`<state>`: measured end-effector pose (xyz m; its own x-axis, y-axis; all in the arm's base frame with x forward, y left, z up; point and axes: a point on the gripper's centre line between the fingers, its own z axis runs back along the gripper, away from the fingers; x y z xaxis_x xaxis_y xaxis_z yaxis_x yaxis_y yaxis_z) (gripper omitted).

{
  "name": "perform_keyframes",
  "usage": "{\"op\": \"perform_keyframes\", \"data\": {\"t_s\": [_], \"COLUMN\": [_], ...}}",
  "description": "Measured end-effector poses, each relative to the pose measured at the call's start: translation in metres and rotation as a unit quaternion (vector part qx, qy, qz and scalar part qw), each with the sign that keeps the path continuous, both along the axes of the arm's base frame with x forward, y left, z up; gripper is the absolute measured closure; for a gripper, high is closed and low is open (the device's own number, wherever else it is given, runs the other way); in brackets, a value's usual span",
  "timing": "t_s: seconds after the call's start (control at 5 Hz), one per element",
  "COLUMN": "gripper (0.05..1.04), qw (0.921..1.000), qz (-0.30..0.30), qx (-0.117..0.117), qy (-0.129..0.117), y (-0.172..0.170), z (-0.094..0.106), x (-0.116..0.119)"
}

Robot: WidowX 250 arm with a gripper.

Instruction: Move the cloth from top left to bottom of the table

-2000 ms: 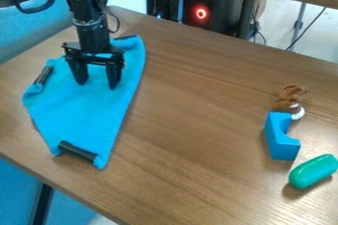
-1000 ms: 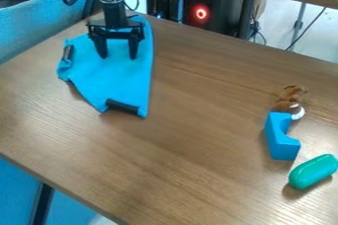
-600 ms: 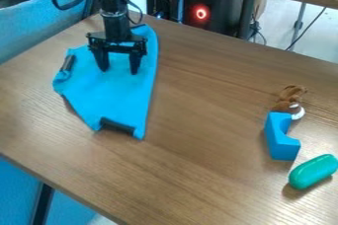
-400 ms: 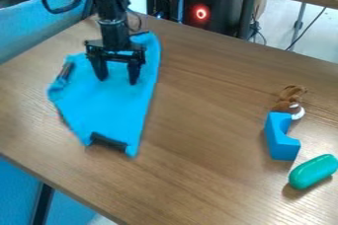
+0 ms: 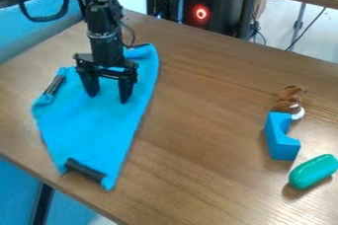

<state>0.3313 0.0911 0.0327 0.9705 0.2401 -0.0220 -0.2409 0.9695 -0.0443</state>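
Observation:
The black gripper [image 5: 107,98] hangs down over the upper part of the cloth, its two fingers spread apart with blue fabric visible between them. The blue cloth [image 5: 96,130] lies spread out on the left side of the table, from the upper left down toward the front left edge. Black pieces show at its left side and at its lower end. The fingertips stand at the cloth's surface; whether they press on it I cannot tell.
On the table's right side are a brown plush toy [image 5: 289,99], a blue arch-shaped block [image 5: 280,137] touching or close to it, and a green capsule-shaped object [image 5: 313,171]. The wooden table [image 5: 198,179] ends in a slanting front left edge.
Over the last second the gripper has come down the view and slightly left, and the cloth has slid the same way with it. Its fingers remain apart. The objects on the right have stayed put.

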Motion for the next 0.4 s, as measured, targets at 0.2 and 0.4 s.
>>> {"op": "perform_keyframes", "data": {"t_s": [0.2,0.4], "gripper": [0.085,0.084], "qw": [1.0000,0.9997], "qz": [0.000,0.025], "qx": [-0.002,-0.004], "qy": [-0.001,-0.002], "y": [-0.001,0.003], "z": [0.000,0.002], "x": [0.000,0.017]}}
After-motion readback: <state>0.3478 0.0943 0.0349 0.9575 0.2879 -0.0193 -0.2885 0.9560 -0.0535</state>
